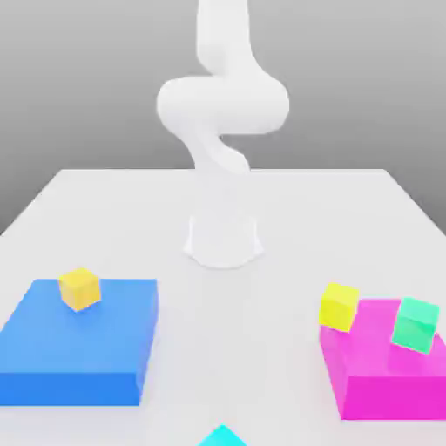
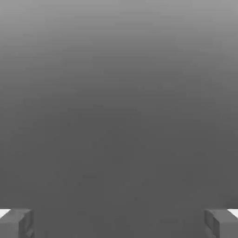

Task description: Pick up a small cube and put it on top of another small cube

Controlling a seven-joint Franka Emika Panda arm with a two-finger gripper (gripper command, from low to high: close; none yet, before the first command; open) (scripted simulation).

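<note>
white Panda arm [image 1: 222, 104] rose upright from its base, mid-table | gripper [image 2: 119, 223] fingers spread wide, nothing between | small cyan cube [image 1: 223, 436] at near table edge

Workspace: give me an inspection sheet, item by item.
Surface: white table, flat.
Job's things: cyan cube on the table at the near edge, partly cut off; apart from both blocks.
Clutter: blue block with a yellow cube on top; magenta block with a second yellow cube and a green cube, both tilted.
Grippers: gripper open, fingertips wide apart, nothing between them.
Cables: nothing seen.
Surroundings: plain grey backdrop; white arm rises from its base at the table's middle.
</note>
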